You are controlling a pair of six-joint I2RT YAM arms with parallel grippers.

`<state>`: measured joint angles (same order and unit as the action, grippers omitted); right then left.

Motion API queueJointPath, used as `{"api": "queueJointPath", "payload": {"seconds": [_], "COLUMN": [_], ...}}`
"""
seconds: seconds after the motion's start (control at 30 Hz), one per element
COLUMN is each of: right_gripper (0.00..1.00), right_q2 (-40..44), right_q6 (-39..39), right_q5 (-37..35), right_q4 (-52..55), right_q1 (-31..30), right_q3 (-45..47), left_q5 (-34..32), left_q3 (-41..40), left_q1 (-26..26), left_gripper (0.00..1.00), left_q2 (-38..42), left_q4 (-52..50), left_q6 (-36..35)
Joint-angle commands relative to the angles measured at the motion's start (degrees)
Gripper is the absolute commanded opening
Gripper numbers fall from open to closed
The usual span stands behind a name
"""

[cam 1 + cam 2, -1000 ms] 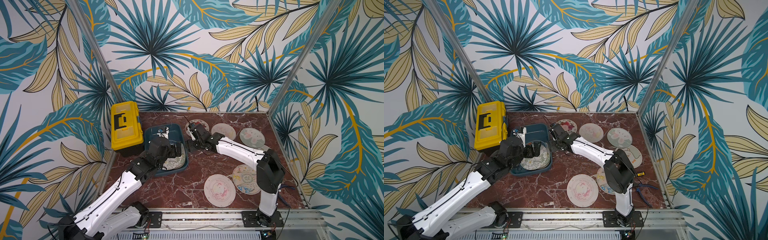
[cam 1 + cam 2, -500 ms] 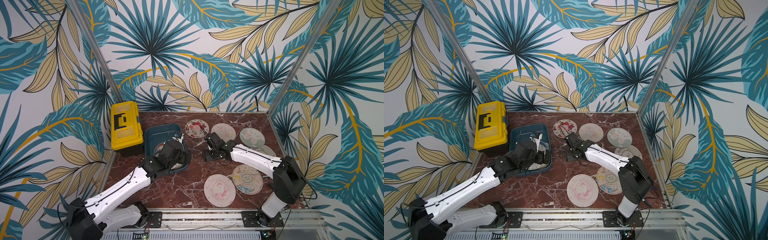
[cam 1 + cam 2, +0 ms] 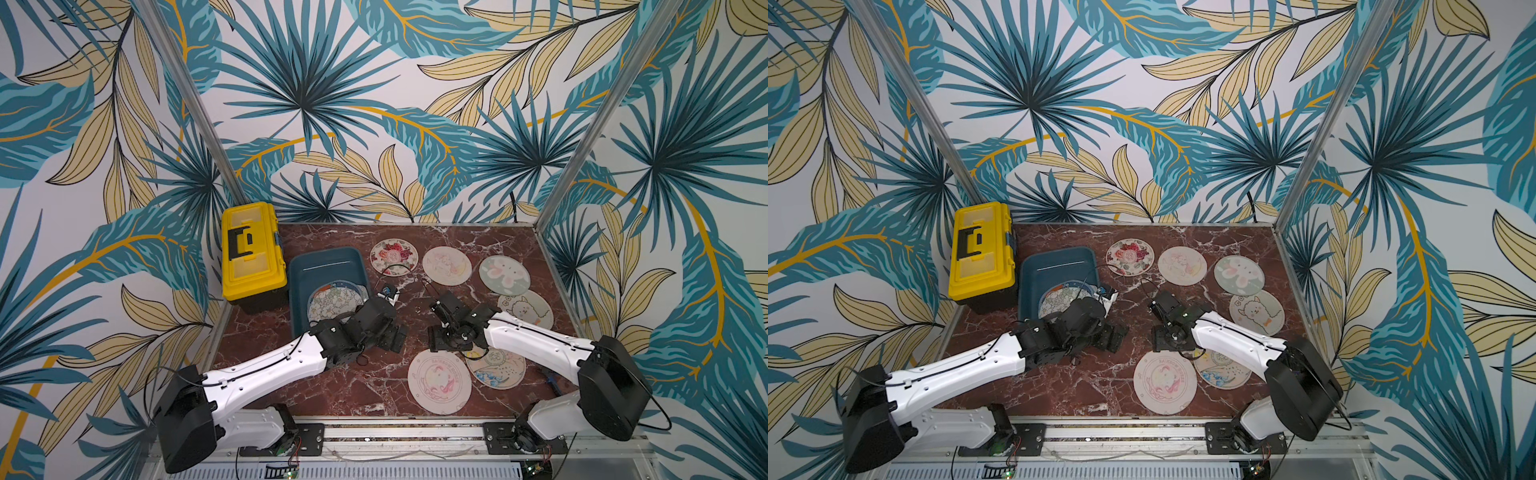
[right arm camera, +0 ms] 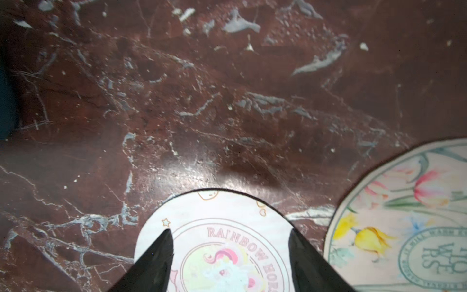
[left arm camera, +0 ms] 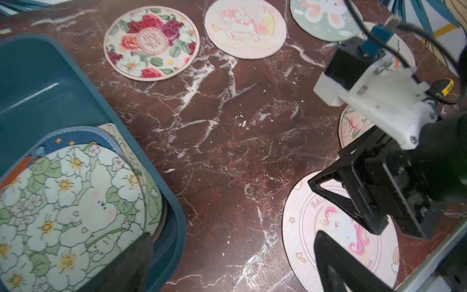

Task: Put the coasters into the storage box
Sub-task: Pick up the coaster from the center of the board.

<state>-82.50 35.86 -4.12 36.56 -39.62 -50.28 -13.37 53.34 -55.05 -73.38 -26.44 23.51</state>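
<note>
The rainbow-horse coaster [image 4: 222,242] lies flat on the marble table [image 4: 202,101], directly beneath the right pincer [image 4: 228,231], whose jaws hang wide and empty over its edge. That pincer has swung here from beside the storage box [image 3: 328,266], so a fresh pick looks imminent. The left pincer [image 5: 232,237], spread fully and empty, has drawn back off the box, where stacked coasters [image 5: 63,207] lie just beside one of its fingers [image 5: 137,260].

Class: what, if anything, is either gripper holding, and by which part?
Nothing. The left gripper is open near the storage box, the right gripper open above the rainbow-horse coaster.
</note>
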Motion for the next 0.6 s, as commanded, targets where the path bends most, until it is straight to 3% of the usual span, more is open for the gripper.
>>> {"api": "queueJointPath", "payload": {"seconds": [0.0,0.23,0.57], "right_gripper": [0.72,0.72,0.72], "right_q2": [2.6,6.6,11.6], "right_q6": [4.2,8.6,13.9], "right_q5": [0.2,-0.2,2.0], "right_q4": [2.5,4.4,4.1], "right_q1": [0.3,0.5,0.9], "right_q3": [3.3,8.0,14.5], "left_q5": [2.2,3.9,6.8], "left_q3": [4.2,10.4,14.3], "left_q1": [-2.3,-7.4,-7.8], "left_gripper": [0.99,0.99,1.0], "left_q2": [-3.3,-14.9,-25.6], "left_q4": [0.1,-1.8,-3.5], "left_q6": [2.1,1.1,-1.4]}}
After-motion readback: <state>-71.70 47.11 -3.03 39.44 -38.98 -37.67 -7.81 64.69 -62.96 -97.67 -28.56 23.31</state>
